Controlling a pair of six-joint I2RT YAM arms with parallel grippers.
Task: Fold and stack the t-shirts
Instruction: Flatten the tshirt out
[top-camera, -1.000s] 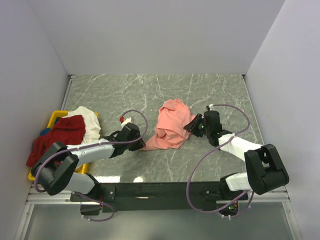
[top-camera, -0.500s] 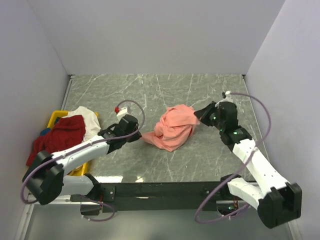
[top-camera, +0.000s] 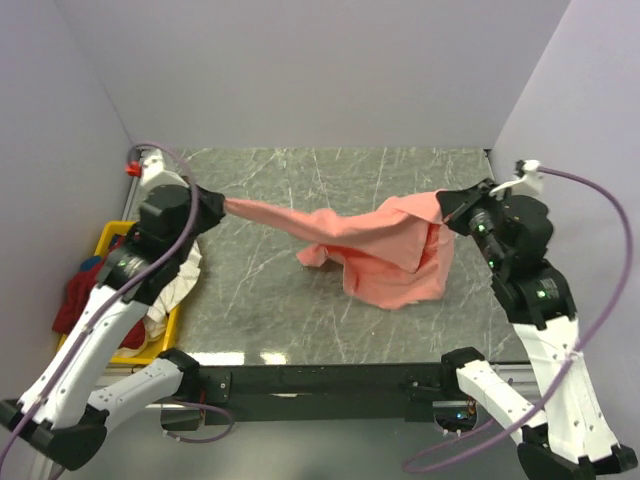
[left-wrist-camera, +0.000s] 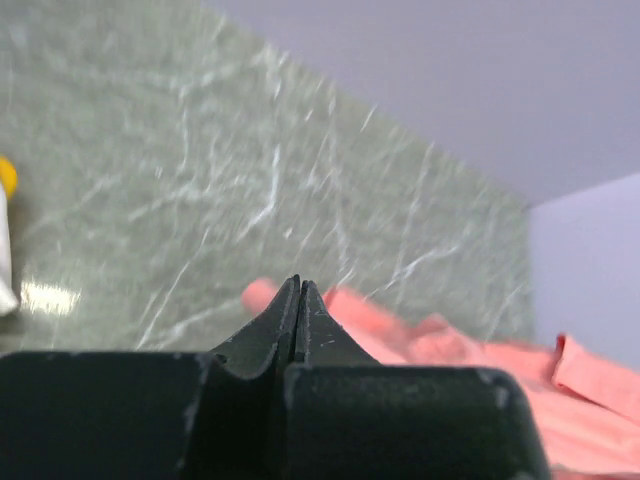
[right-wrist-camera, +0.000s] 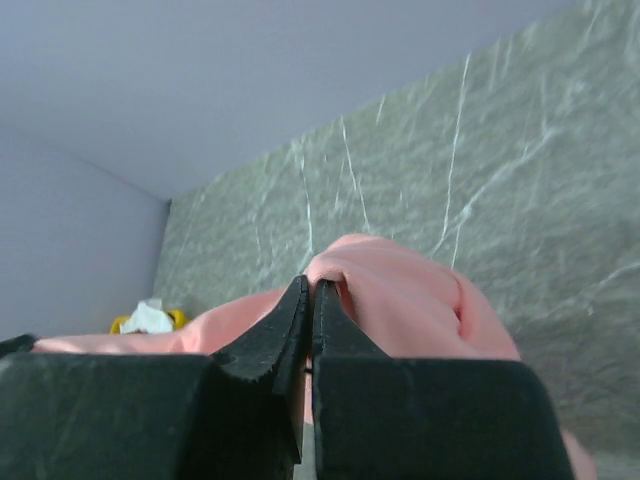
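Observation:
The salmon-pink t-shirt (top-camera: 380, 245) hangs stretched in the air between both arms, sagging toward the marble table at its middle. My left gripper (top-camera: 222, 205) is shut on the shirt's left end, raised at the left. My right gripper (top-camera: 445, 203) is shut on the shirt's right end, raised at the right. In the left wrist view the closed fingertips (left-wrist-camera: 298, 292) pinch pink cloth (left-wrist-camera: 470, 360). Pink fabric (right-wrist-camera: 400, 290) bunches round the closed tips (right-wrist-camera: 310, 290) in the right wrist view. The dark red t-shirt (top-camera: 75, 297) and the white t-shirt (top-camera: 172, 285) lie in the yellow bin.
The yellow bin (top-camera: 112, 240) stands at the table's left edge, partly under the left arm. Grey walls close in the table (top-camera: 300, 180) at the back and both sides. A black rail (top-camera: 330, 380) runs along the near edge.
Both grippers closed on the pink shirt, then lifted and pulled apart, left arm to the far left and right arm to the right. The crumpled shirt has been drawn out into a long hanging span.

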